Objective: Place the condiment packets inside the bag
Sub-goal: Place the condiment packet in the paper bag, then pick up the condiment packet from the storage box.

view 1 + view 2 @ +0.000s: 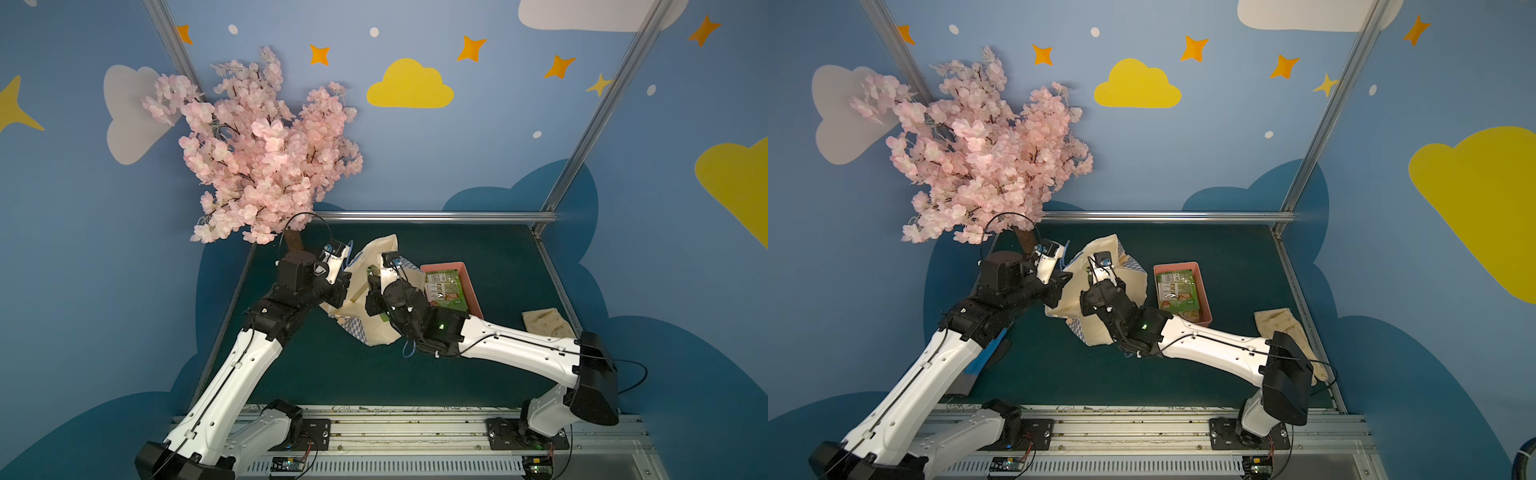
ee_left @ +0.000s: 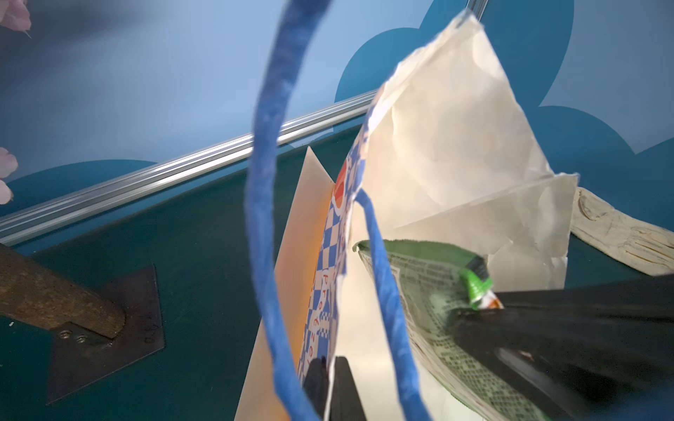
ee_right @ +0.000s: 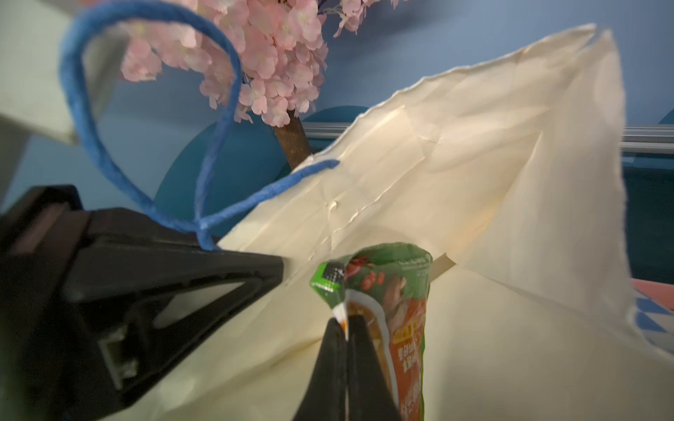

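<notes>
Right gripper [image 3: 346, 326]: jaws pinched shut on a corner of one green packet [image 3: 395, 291]. The packet's long axis is in line with the jaws, its body down inside the bag [image 3: 474, 145].
Left gripper [image 2: 328, 371]: jaws clamped on the bag's rim, 9 o'clock side in both top views, holding it open.
Other packets [image 1: 444, 286]: in tray [image 1: 473, 289], 3 o'clock of bag.
Judged next: push deeper, release.

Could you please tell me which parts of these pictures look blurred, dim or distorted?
Left wrist view: the blue cord handle near the lens is soft, and the green foil condiment packet is smeared. Right wrist view: the cream paper bag shows crisp creases, the pink blossom tree behind is hazy. Both top views: the aluminium frame posts splay outward, and the dark green table is dim.
</notes>
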Robot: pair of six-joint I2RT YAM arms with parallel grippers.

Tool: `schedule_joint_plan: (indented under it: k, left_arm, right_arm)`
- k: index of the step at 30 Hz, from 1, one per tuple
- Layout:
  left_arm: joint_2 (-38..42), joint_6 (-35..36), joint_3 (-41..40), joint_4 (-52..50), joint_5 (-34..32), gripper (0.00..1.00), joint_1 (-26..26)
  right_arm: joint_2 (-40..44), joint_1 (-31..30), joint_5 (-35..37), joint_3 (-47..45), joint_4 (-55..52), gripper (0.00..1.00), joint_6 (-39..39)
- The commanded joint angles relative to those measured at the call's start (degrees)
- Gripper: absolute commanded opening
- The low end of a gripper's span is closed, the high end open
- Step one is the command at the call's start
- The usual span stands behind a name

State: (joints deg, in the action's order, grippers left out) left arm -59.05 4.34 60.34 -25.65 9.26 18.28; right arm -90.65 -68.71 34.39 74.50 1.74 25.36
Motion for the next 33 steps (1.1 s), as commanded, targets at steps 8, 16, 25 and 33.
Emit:
schedule_joint_plan:
  k: [8, 16, 25, 33]
  left_arm:
    - [0.0, -3.6, 2.5, -4.6, 8.9, 0.03, -1.4]
    - [-1.1, -4.7, -0.7, -3.5, 14.1, 0.03, -5.6]
    - [0.3, 2.2, -5.2, 0.4, -1.9, 0.03, -6.0]
    - [1.2, 3.0, -3.8, -1.3, -1.7, 0.03, -6.0]
  right_arm:
    - [2.7, 5.4, 0.5, 0.0, -4.8, 0.28, 0.5]
    - [0.3, 4.5, -1.7, 7.4, -10.9, 0.69, 0.8]
    - [15.3, 9.8, 0.6, -0.5, -16.9, 0.86, 2.2]
    - [10.9, 24.9, -4.1, -1.2, -35.7, 0.9, 9.7]
